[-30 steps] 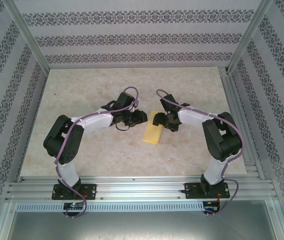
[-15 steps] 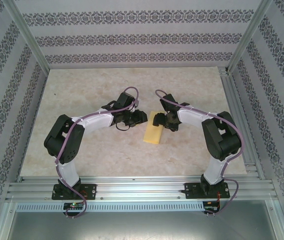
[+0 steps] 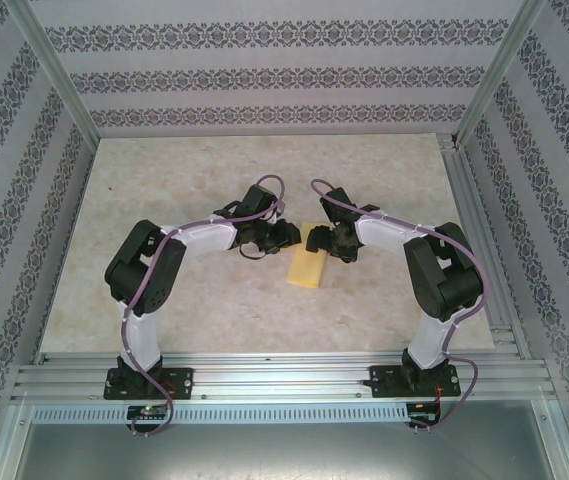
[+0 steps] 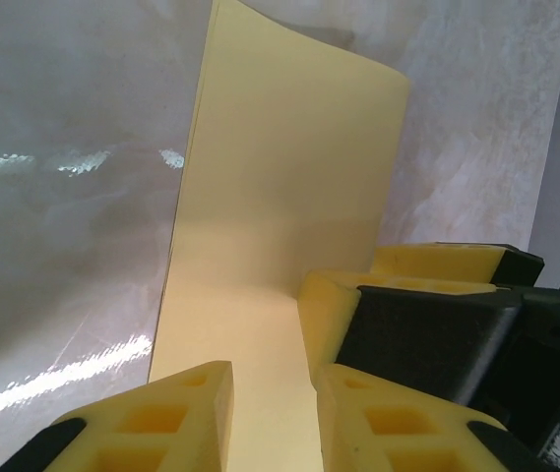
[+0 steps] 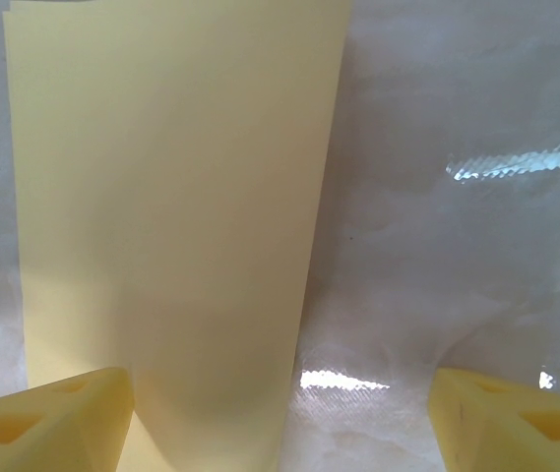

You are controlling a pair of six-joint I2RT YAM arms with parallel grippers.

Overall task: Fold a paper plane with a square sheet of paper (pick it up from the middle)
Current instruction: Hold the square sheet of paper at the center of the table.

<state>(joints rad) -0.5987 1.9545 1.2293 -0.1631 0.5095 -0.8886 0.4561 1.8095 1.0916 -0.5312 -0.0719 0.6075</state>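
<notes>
The yellow sheet of paper (image 3: 307, 266) lies on the table folded into a long narrow rectangle, its doubled edges showing in the right wrist view (image 5: 171, 197). My left gripper (image 3: 288, 234) is open just left of the paper's far end. In its wrist view the fingers straddle the paper (image 4: 280, 197) low over it (image 4: 275, 418). My right gripper (image 3: 322, 241) is open over the same far end; its left finger (image 5: 48, 418) is above the paper and its right finger above bare table. Its yellow finger (image 4: 324, 310) shows in the left wrist view. The paper plane is out of view.
The marble-patterned tabletop (image 3: 214, 180) stretches around the paper. Patterned walls and aluminium frame posts (image 3: 484, 80) enclose it. A metal rail (image 3: 284, 375) runs along the near edge by both arm bases.
The left arm's elbow has swung right and forward, bringing its gripper slightly closer to the paper. The right arm and the paper have stayed put.
</notes>
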